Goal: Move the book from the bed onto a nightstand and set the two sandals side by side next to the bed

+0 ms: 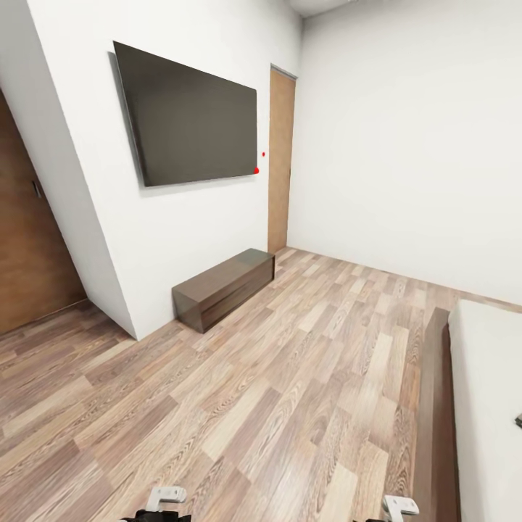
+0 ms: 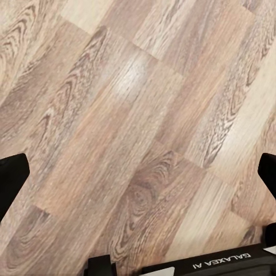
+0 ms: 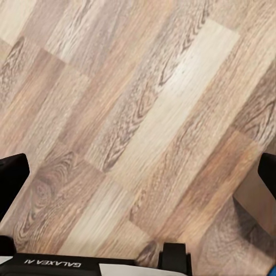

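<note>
The bed (image 1: 436, 406) runs along the right edge of the head view, a dark-brown frame under a light-grey mattress (image 1: 484, 391). A small dark thing (image 1: 518, 420) lies on the mattress, cut off by the picture's edge; I cannot tell what it is. The book, the sandals and the nightstand are out of view. In the left wrist view my left gripper (image 2: 138, 178) is open over bare plank floor, its black fingertips (image 2: 11, 175) far apart. My right gripper (image 3: 138, 178) is open too, with nothing but floor between its fingertips (image 3: 12, 178).
A long low dark dresser (image 1: 223, 287) stands against the white wall under a wall-mounted TV (image 1: 190, 116). A wooden door (image 1: 280, 159) is in the far corner, another door (image 1: 32, 232) at the left. Wood-plank floor (image 1: 290, 377) stretches between dresser and bed.
</note>
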